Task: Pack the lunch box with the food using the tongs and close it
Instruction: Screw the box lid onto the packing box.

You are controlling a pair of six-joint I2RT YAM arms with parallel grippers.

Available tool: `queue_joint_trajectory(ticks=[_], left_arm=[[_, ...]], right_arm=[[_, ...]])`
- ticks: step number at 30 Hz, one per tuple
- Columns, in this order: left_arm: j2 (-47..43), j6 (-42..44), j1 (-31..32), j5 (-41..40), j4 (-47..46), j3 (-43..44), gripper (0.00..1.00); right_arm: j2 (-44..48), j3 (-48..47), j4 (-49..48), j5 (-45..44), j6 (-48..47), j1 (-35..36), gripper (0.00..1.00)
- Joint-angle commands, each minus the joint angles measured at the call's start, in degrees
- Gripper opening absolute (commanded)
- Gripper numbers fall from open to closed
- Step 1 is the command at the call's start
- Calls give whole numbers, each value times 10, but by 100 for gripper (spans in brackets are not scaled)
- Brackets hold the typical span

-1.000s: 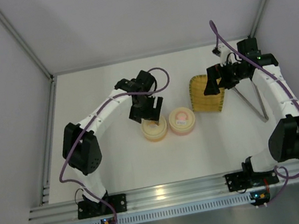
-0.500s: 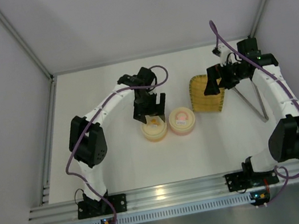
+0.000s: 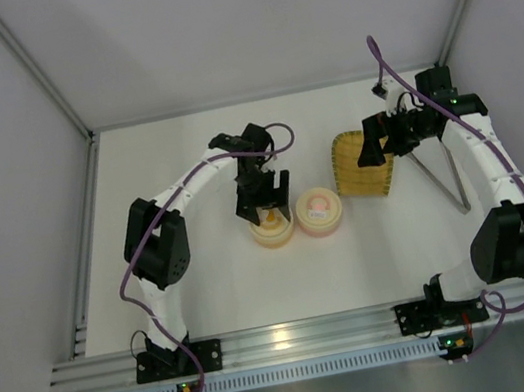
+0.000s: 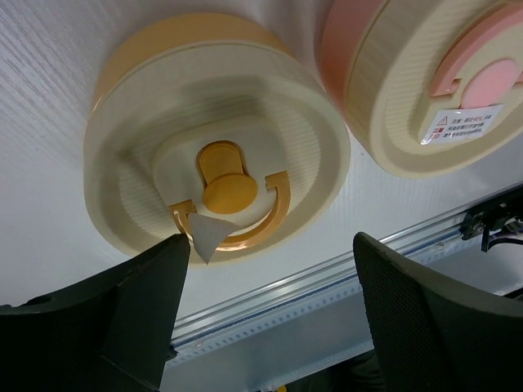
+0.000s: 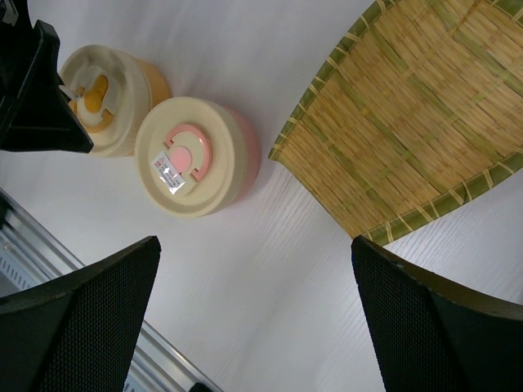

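Note:
The lunch box is two round tubs side by side, both with cream lids on. My left gripper (image 3: 263, 196) hovers open just above the far edge of the cream-yellow tub (image 3: 273, 230). In the left wrist view that tub's lid (image 4: 216, 171) with its orange knob fills the middle, the gripper (image 4: 271, 245) holds nothing, and the pink tub (image 4: 433, 82) is at the top right. My right gripper (image 3: 376, 148) is open over the yellow woven tray (image 3: 364, 173). The grey tongs (image 3: 455, 177) lie on the table right of the tray. No food is in view.
In the right wrist view the woven tray (image 5: 417, 122) lies at the upper right, the pink tub (image 5: 196, 155) and yellow tub (image 5: 106, 98) at the upper left. The aluminium rail (image 3: 307, 335) runs along the near table edge. Enclosure walls stand on three sides.
My left wrist has turned and settled slightly lower over the yellow tub, and the left elbow has swung right. The right arm, tubs, tray and tongs have not moved.

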State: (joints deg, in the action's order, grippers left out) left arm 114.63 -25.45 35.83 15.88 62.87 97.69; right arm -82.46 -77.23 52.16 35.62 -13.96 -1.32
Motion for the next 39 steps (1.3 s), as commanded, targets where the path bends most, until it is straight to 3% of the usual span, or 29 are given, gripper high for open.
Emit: queue_joint_trajectory(ticks=[1, 9, 13, 15, 25, 39], left_arm=[[0, -11, -12, 18, 12, -9, 86], [-8, -11, -25, 0, 1, -38, 81], [-7, -2, -25, -20, -8, -30, 67], [-21, 0, -25, -30, -9, -23, 65], [-48, 39, 29, -237, -12, 0, 65], [-21, 45, 58, -231, -22, 0, 68]], right_arm=[[10, 1, -10, 2, -13, -9, 99], [9, 3, -15, 7, -9, -9, 99], [12, 0, -9, 6, -13, -9, 99], [13, 4, -10, 6, -13, -9, 99], [14, 1, -10, 16, -13, -9, 99], [16, 2, -8, 13, -15, -9, 99]])
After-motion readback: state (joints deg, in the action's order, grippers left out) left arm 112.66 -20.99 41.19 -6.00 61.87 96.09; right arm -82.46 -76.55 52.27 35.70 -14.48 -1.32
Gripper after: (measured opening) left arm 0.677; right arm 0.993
